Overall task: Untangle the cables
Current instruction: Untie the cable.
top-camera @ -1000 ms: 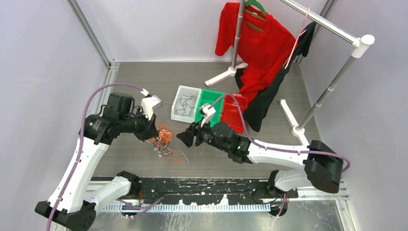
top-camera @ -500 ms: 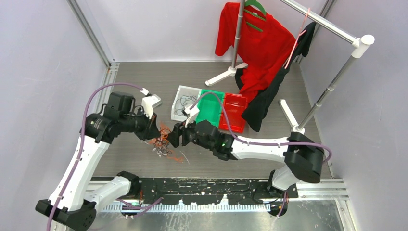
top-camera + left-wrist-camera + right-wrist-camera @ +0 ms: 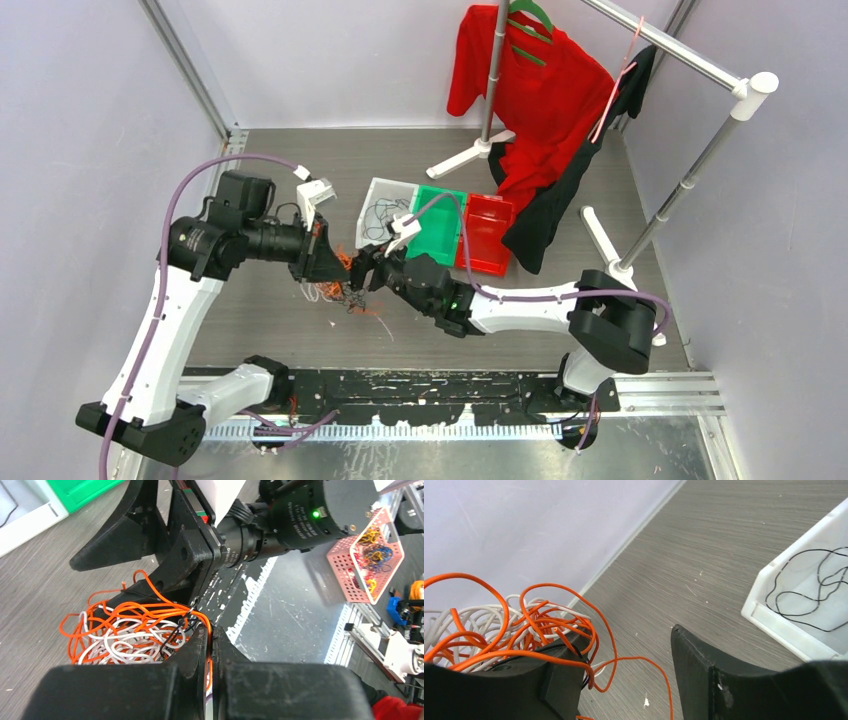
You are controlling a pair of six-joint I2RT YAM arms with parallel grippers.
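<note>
Showing what overhead hides, wrist views catch left end effector [image 3: 211, 631] clenched on cables [image 3: 131, 630], right end effector [image 3: 626, 652] released.

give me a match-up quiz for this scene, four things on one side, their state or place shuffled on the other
1 left claw
2 right claw
3 white plastic bin
4 red shirt

A holds thin black wires
B hangs at the metal clothes rack
C shut on the orange and white cable tangle
D open beside that tangle

Pairs: 1-C, 2-D, 3-A, 4-B
</note>
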